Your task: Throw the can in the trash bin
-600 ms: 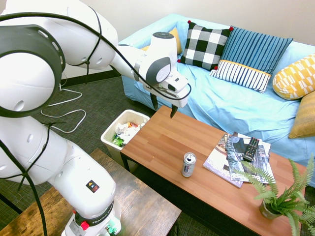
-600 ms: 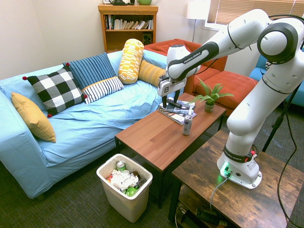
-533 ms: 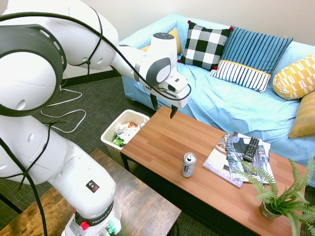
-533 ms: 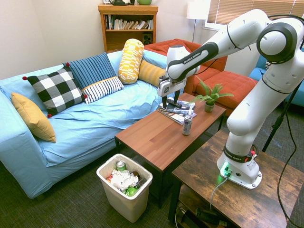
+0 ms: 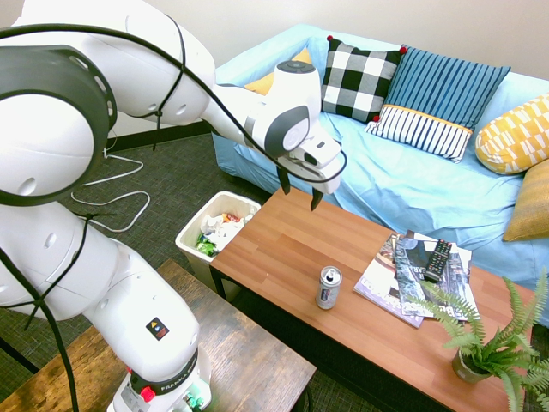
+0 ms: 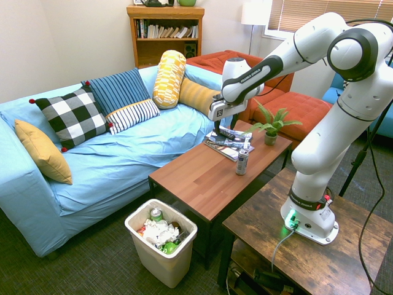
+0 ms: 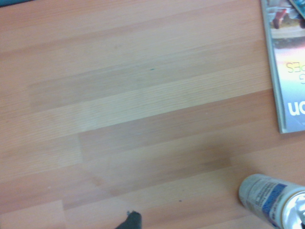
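So nothing was done yet: the can stood upright on the tabletop beside the magazines, untouched. The hand hung empty and wide above the wood. Grasp and carry to the bin remained.

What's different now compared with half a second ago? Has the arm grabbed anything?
The claw has moved along the table toward the can and the magazines, above the wood. It is open and empty; nothing was grabbed or let go. The can stands where it was, upright near the magazines, and the bin beside the table's end has not shifted.
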